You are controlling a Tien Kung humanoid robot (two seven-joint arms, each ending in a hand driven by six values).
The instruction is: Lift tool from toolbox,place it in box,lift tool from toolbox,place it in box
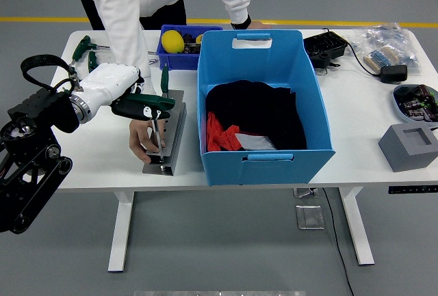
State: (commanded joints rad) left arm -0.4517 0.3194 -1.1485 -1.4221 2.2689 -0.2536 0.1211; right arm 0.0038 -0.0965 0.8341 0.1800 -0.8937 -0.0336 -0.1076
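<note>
Toolbox (166, 135): grey rack, near-left edge of tabletop (89, 152); person's hand (144, 142) steadies it.
L hand (133, 106): clenched on green T-handle tool (155, 115), shaft tip at rack.
Box (263, 104): blue, mid-table, dark cloth inside.
Far edge: person, white sleeves.

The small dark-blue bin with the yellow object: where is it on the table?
In the head view, the small dark-blue bin sits at the table's far edge, just left of the big blue box.
</note>
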